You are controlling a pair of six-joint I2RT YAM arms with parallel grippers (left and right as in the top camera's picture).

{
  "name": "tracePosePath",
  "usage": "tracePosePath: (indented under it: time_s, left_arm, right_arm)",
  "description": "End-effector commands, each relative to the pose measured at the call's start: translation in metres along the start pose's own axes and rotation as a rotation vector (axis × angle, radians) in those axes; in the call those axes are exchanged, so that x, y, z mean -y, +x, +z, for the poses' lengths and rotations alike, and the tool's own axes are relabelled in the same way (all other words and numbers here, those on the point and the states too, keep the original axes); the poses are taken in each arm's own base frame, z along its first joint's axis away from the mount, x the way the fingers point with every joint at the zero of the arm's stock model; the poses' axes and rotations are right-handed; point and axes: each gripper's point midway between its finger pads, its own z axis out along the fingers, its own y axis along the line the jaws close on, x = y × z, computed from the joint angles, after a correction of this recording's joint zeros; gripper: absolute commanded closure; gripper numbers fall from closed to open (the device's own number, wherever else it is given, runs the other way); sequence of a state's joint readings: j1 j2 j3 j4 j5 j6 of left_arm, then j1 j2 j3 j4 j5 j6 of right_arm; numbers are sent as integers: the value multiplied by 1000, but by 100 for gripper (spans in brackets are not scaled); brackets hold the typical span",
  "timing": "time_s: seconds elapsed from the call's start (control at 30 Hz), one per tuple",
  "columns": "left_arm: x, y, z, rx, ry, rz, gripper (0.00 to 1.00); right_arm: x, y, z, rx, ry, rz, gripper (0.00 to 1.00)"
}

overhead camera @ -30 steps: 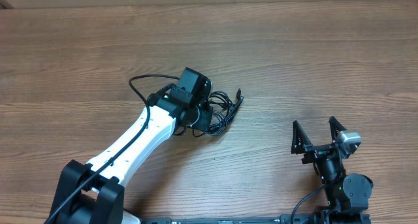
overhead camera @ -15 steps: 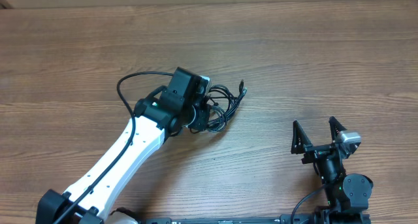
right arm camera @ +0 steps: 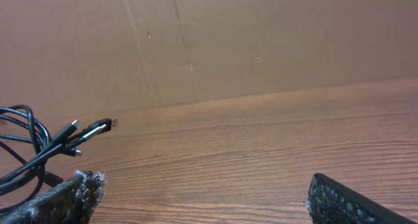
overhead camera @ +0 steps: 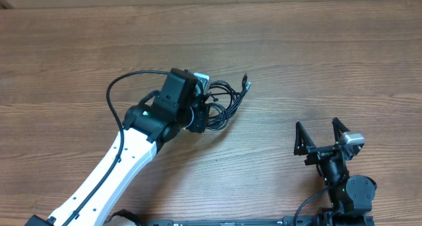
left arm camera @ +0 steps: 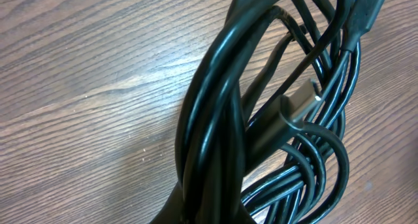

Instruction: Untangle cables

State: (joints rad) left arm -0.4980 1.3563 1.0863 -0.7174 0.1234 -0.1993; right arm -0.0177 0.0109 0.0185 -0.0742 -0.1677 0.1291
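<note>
Cables [overhead camera: 225, 105] hang in a tangled black bundle above the wooden table [overhead camera: 330, 55] a little left of centre, with the long axis running from lower left to upper right and the plug ends [overhead camera: 246, 82] pointing toward the far right. The left gripper [overhead camera: 203, 113] is closed on the near-left end of the bundle, where the cords bunch together in the left wrist view. The right gripper [overhead camera: 321, 135] rests well apart near the right front edge, fingers spread wide and holding nothing.

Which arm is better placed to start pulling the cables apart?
Left: its gripper is at the cables, which fill its wrist view. The right gripper sits open, well away from them.
</note>
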Motion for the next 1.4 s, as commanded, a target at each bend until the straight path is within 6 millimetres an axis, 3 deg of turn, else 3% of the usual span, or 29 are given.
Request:
tracePosePath:
  time_s: [0.0,1.37]
  left_arm:
    - [8,-16,-20,75,16,36,96]
    - [7,-10,-20,52,11,48,96]
  right_arm:
    - [1,2,0,3,3,-4,0]
    - [1,2,0,3,3,-4,0]
